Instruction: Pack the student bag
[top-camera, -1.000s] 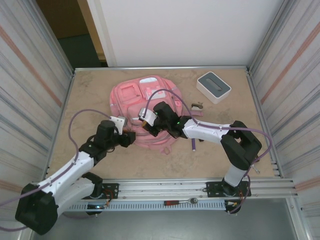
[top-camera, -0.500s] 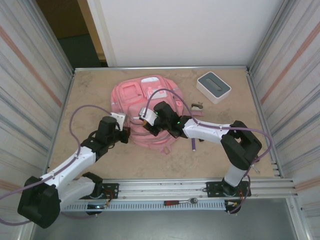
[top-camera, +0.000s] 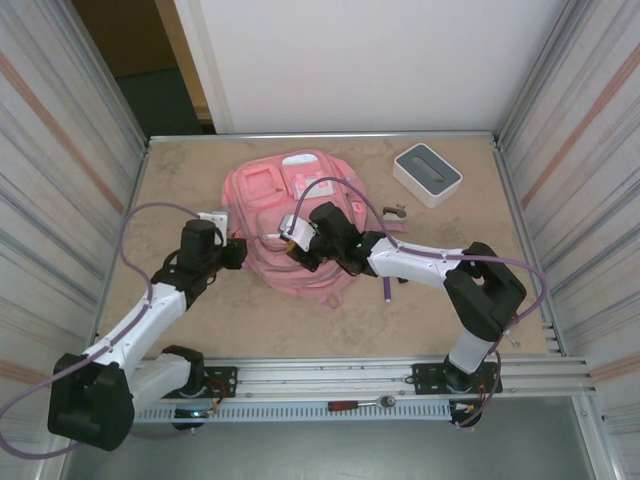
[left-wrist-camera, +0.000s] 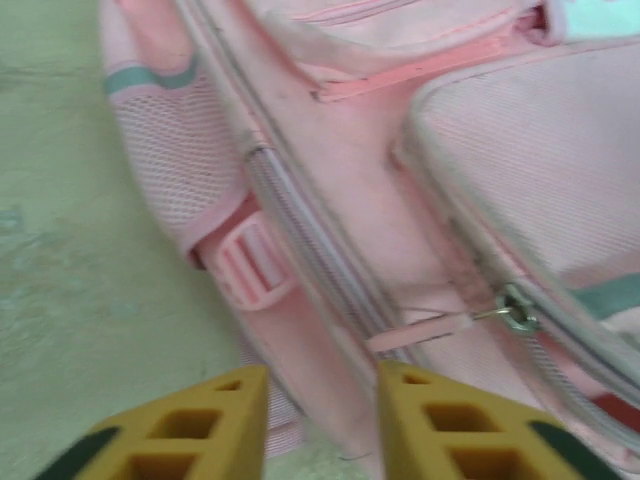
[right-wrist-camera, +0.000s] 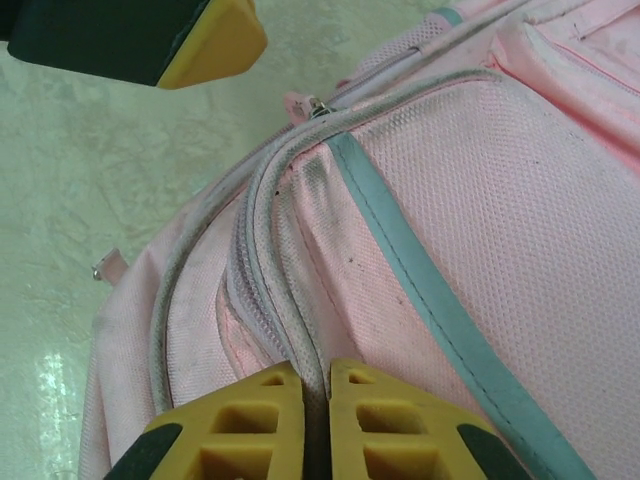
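Observation:
The student bag (top-camera: 290, 200) lies flat in the middle of the table, pink with teal trim and a white patch near its top. My right gripper (top-camera: 292, 247) rests on the bag's near part. In the right wrist view this gripper (right-wrist-camera: 316, 375) is shut on the raised zip seam (right-wrist-camera: 262, 262) of the bag (right-wrist-camera: 480, 200). My left gripper (top-camera: 238, 252) sits at the bag's left edge. In the left wrist view it (left-wrist-camera: 322, 385) is open, with the bag's side (left-wrist-camera: 330, 200) just ahead. A pink zip pull (left-wrist-camera: 420, 333) lies beyond its right finger.
A white-and-grey box (top-camera: 427, 172) stands at the back right, with a small dark object (top-camera: 396, 211) in front of it. A purple stick (top-camera: 387, 289) lies right of the bag under my right arm. A red-handled tool (top-camera: 360, 404) rests on the front rail.
My left gripper has drawn back from the bag's near left corner to its left edge, farther up the table. The right gripper has stayed on the seam.

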